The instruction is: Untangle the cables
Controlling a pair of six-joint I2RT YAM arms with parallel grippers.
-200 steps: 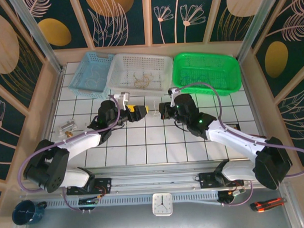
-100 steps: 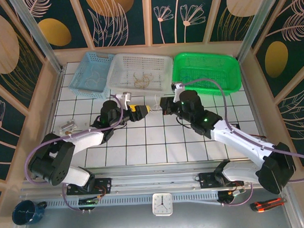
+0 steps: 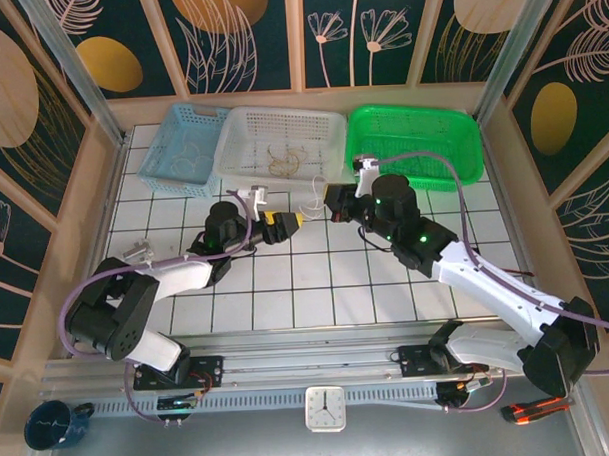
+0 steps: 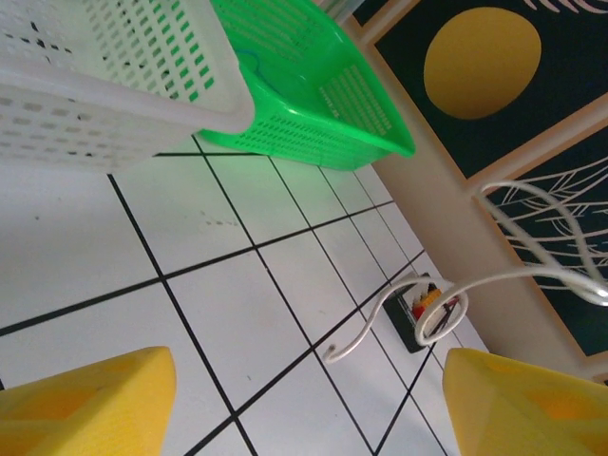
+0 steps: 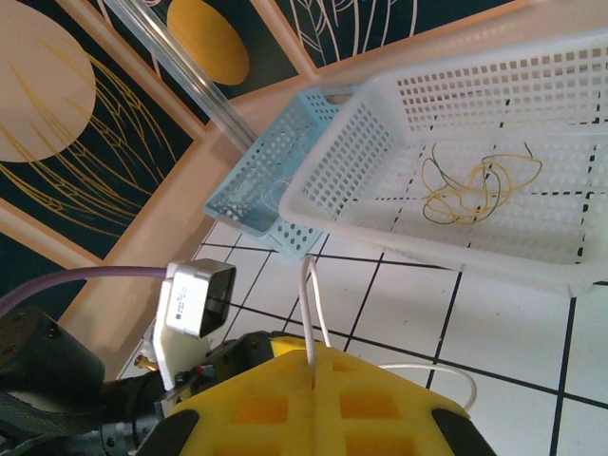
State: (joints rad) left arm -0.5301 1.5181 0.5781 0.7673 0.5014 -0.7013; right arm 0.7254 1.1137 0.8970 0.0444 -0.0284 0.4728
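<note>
- Step in hand, as I judge it: one whitish cable [image 5: 308,304] is out on its own, and the two arms meet over it just in front of the white basket [image 3: 232,150], likely to stretch it out or pass it across.
- The right gripper [image 5: 313,366] has its jaws closed on that cable. The strand rises from between the yellow pads, and a second bit loops out to the side, above the bench [image 3: 287,289].
- The left gripper [image 4: 309,399] has its jaws open with nothing between them. The cable's curly free end hangs in front of the gap, apart from both pads.
- Other task strands: yellowish cables [image 5: 475,190] lie loose inside the white basket. What lies in the blue basket [image 3: 186,142] beside it is too faint to name.
- Next move, in my view: the left jaws need to come forward round the dangling curl and close on it. The wire is thin and springy, so it could slip past the pads.
- Pose: both arms reach forward and inward from their bases, wrists well above the table, the jaws facing each other near the white basket's near rim.
</note>
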